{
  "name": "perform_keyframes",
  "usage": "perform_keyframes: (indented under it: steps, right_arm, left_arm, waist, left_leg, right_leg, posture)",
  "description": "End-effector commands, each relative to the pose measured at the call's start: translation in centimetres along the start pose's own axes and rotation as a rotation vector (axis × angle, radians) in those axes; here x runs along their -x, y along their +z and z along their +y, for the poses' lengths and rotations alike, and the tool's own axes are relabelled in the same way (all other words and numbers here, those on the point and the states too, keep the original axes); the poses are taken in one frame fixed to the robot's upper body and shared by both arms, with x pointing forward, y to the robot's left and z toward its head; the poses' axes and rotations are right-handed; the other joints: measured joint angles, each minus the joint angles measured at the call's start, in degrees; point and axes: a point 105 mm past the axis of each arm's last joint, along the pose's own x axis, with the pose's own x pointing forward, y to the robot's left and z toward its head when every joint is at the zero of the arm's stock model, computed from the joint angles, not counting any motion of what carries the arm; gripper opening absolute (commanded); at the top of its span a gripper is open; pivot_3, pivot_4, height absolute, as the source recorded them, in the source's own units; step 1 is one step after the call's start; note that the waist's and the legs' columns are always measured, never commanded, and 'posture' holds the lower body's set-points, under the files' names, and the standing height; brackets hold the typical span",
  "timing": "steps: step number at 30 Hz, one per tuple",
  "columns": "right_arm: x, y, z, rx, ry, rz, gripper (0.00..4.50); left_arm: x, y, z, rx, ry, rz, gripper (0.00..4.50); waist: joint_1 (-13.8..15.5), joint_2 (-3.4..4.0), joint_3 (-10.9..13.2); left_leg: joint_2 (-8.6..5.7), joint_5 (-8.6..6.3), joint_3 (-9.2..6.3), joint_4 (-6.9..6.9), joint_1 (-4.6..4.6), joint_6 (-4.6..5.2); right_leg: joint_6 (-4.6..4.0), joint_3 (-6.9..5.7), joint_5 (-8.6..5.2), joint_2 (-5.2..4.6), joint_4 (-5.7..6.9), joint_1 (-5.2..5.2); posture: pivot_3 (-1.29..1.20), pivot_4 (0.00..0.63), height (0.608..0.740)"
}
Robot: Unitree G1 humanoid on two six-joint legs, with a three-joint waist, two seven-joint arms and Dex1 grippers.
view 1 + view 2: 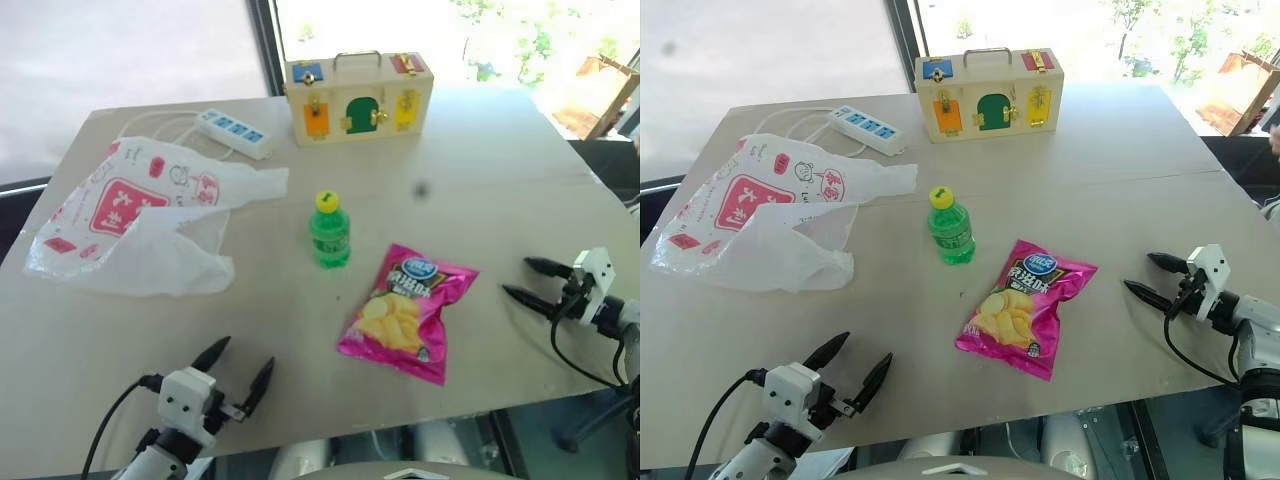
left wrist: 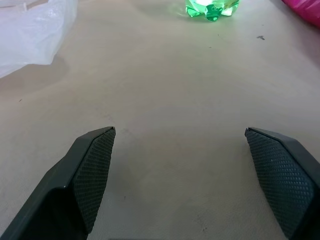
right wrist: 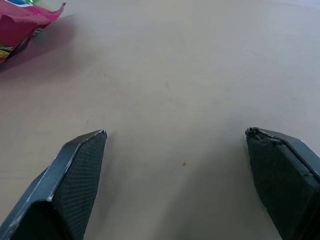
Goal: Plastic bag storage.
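Note:
The plastic bag (image 1: 135, 215), thin translucent white with red printed squares, lies crumpled flat on the left part of the table (image 1: 480, 180); a corner of the bag (image 2: 30, 30) also shows in the left wrist view. My left gripper (image 1: 240, 368) stands open over the table's near edge, well short of the bag, with nothing between its fingers. My right gripper (image 1: 520, 280) is open at the right side of the table, pointing left toward the chip packet, and is empty too.
A green bottle (image 1: 329, 231) with a yellow cap stands mid-table. A pink chip packet (image 1: 405, 310) lies to its right. At the back stand a wooden latch box (image 1: 357, 97) and a white power strip (image 1: 234, 132) with its cable.

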Motion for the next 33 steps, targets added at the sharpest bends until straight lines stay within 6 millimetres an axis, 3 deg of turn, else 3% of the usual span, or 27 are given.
perform_keyframes:
  steps: [1, 17, 23, 25, 28, 33]
  right_arm:
    - [0.4, 1.1, -0.5, 0.037, -0.013, -0.026, 4.50]
    - [0.2, 1.2, -0.3, 0.040, -0.013, -0.043, 4.50]
    - [0.1, 2.8, 0.6, 0.090, 0.058, -0.057, 4.50]
    - [0.0, 4.3, 1.2, 0.071, 0.082, -0.106, 4.50]
    - [0.1, 8.1, 4.5, 0.010, 0.232, -0.192, 4.50]
    - [-0.5, 11.3, 9.9, -0.066, 0.450, -0.221, 4.50]
  left_arm:
    - [0.0, 0.4, -0.1, -0.003, -0.009, -0.013, 4.42]
    - [-0.2, 0.8, 0.5, -0.014, -0.006, -0.025, 4.42]
    - [-0.8, 2.7, 1.3, -0.034, 0.075, -0.104, 4.42]
    - [-0.9, 3.4, 1.5, -0.036, 0.119, -0.119, 4.42]
    - [-0.7, 4.8, 1.0, -0.066, 0.175, -0.138, 4.42]
    - [-1.1, 7.5, 1.0, -0.082, 0.306, -0.195, 4.42]
  waist:
    - [0.00, 0.00, 0.00]
    - [-0.01, 0.00, 0.00]
    - [0.08, -0.01, 0.01]
    - [0.07, -0.01, 0.01]
    - [0.20, -0.03, 0.03]
    - [0.64, -0.14, 0.14]
  left_leg:
    - [0.00, 0.00, 0.00, 0.00, 0.00, 0.00]
    - [-0.01, 0.00, 0.02, 0.05, 0.01, 0.00]
    - [0.00, 0.00, 0.00, 0.08, 0.00, 0.00]
    - [0.00, 0.01, -0.01, 0.09, -0.01, 0.00]
    - [0.00, 0.00, -0.08, 0.10, -0.12, 0.00]
    - [0.01, 0.00, -0.18, 0.14, -0.22, 0.01]
  right_leg:
    - [0.00, 0.00, 0.00, 0.01, 0.01, 0.00]
    - [0.01, -0.14, 0.01, 0.06, 0.06, 0.00]
    - [0.02, -0.15, 0.01, 0.06, 0.08, 0.00]
    - [0.02, -0.14, 0.01, 0.06, 0.09, 0.00]
    - [0.03, -0.07, 0.01, -0.02, 0.07, -0.02]
    - [0.03, -0.12, 0.01, -0.01, 0.06, -0.07]
  posture:
    - [0.00, 0.150, 0.740]
    - [0.00, 0.150, 0.740]
    - [0.00, 0.150, 0.740]
    - [0.00, 0.150, 0.740]
    - [0.00, 0.150, 0.740]
    - [0.00, 0.150, 0.740]
